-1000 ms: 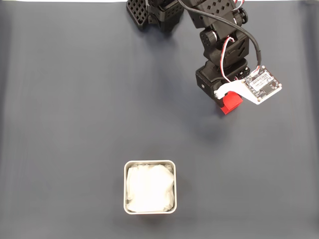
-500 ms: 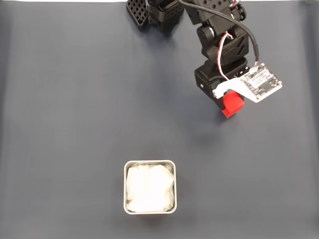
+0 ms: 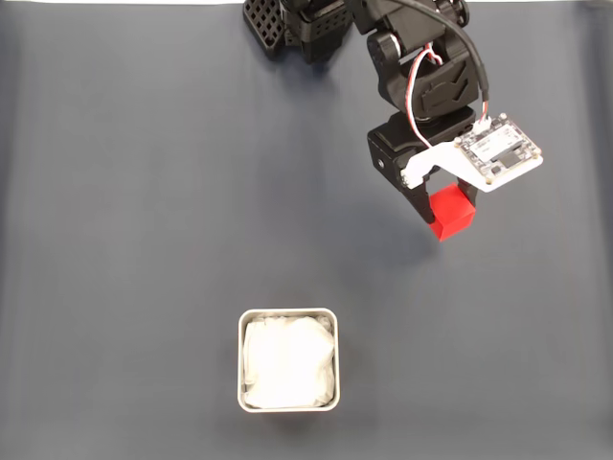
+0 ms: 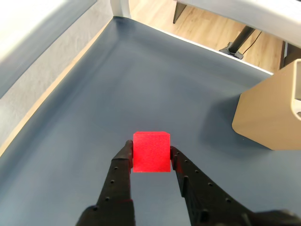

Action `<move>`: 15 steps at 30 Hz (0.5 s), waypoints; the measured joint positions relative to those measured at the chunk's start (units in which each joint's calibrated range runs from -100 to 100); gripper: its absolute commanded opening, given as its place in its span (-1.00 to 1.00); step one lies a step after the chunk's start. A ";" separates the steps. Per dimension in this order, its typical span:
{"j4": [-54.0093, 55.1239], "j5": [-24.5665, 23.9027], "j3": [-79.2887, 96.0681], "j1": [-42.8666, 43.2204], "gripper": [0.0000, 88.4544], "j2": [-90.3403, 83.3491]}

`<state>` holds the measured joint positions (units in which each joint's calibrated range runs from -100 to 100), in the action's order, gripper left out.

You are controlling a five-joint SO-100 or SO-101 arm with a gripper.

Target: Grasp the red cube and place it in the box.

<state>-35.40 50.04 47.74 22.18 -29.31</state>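
The gripper (image 4: 149, 151) is clamped on the red cube (image 4: 151, 152): in the wrist view its two black fingers (image 4: 121, 172) press the cube's left and right faces, with the cube sitting at the very tips and its top and front faces bare. In the fixed view the gripper (image 3: 442, 213) and the red cube (image 3: 452, 213) show just under the white camera bracket (image 3: 450, 163) and its circuit board (image 3: 498, 155).

Taking the box (image 3: 241, 359) as the landmark: in the fixed view the cube is well apart from it, up and to the right, with bare dark mat (image 3: 144, 220) between the two. The box itself lies near the lower edge, its white crumpled lining (image 3: 287, 362) filling the inside. The arm's base (image 3: 297, 24) is at the top edge, far above the box.

Judging from the wrist view, where the mat falls away beneath the cube, the cube looks lifted clear of the surface, so the grasp seems done and the carry is the step in hand. The next move calls for swinging the arm toward the box, bringing the cube over the lining inside the rim, and only then parting the fingers; the hold is at the fingertips, so a smooth, unhurried swing would be safer.

No brand or label can be read; the board carries print too small to make out.
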 measured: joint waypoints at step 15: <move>-3.42 0.00 -8.50 -5.71 -0.94 -0.35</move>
<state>-38.82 50.04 39.24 16.47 -29.66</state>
